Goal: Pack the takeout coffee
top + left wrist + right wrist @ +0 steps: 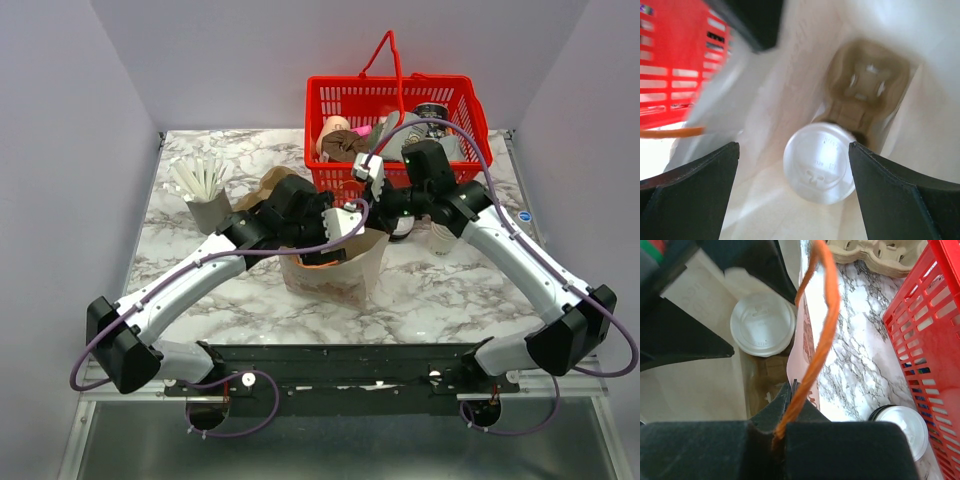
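Note:
The takeout coffee [819, 162], a small white cup with a round lid, stands inside the brown paper bag [345, 275] beside a cardboard cup carrier [867, 85] on the bag's floor. My left gripper [793, 147] hangs open in the bag's mouth above the cup, with its dark fingers [695, 190] wide on either side. In the right wrist view the same lid [762, 322] shows inside the bag [690, 390]. My right gripper [795, 390] is shut on the bag's orange twisted handle [822, 325] at the bag's right edge [390, 215].
A red basket [400, 100] with assorted items stands at the back, close behind the right wrist. Another lidded cup [902, 422] stands on the marble table beside the bag. Cardboard carriers [880, 255] and a holder of white sticks [205, 190] sit at the back left.

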